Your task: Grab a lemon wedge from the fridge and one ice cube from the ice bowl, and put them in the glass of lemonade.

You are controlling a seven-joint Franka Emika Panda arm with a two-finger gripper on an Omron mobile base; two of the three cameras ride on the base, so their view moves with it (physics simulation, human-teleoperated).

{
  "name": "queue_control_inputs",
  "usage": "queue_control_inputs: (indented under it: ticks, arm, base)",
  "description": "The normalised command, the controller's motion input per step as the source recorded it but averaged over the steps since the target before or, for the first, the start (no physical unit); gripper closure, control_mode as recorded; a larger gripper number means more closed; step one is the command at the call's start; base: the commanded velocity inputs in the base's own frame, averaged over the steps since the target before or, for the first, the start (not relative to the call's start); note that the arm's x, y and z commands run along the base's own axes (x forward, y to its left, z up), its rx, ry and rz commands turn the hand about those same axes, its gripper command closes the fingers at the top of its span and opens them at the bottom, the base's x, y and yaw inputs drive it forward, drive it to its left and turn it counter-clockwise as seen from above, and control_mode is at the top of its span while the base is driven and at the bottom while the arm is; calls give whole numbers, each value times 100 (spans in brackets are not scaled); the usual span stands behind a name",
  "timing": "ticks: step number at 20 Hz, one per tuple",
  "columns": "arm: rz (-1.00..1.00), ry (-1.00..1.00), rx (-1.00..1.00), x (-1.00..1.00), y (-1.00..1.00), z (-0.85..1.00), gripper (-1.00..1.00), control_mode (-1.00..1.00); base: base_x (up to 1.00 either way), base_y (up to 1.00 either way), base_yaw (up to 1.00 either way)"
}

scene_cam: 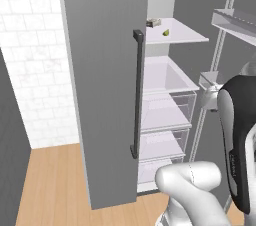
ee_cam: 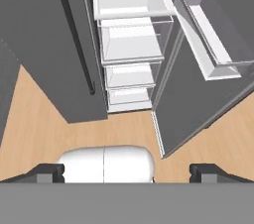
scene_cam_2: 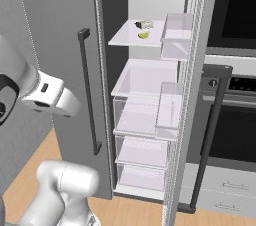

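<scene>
The gripper [ee_cam: 127, 172] hangs in front of the fridge [scene_cam: 107, 80] with its jaws spread wide and nothing between them; the two dark fingertips [ee_cam: 47, 172] stand far apart at the bottom of the hand view, pointing down toward the wooden floor [ee_cam: 44, 129] and the fridge's lower drawers [ee_cam: 130, 77]. The fridge's right door [ee_cam: 208, 59] is swung open, with a white door bin [ee_cam: 211, 44] on its inner side, while the left door stays closed, its long dark bar handle [scene_cam: 136, 92] running down its edge. Inside, white shelves and clear drawers stack from top to bottom. The lemon wedge [scene_cam_2: 144, 35] lies on the upper white shelf [scene_cam_2: 125, 37], well above and apart from the gripper. Just behind the wedge, near it on the same shelf, sits a small tan boxy item [scene_cam_2: 145, 23]. To the right of the fridge stands a black wall oven [scene_cam_2: 235, 115], with grey drawers [scene_cam_2: 227, 190] beneath it.
</scene>
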Motion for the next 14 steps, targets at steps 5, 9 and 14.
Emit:
queue_control_inputs:
  ticks: [5, 9, 14]
  arm:
    - [-4, 0, 0, 7, 10, -4, -100, -100]
    - [-1, 0, 0, 2, 0, -2, -100, 100]
    - [0, 0, 0, 0, 0, 0, -100, 100]
  base:
    - [0, 0, 0]
    - [36, -17, -3]
    - [70, -50, -7]
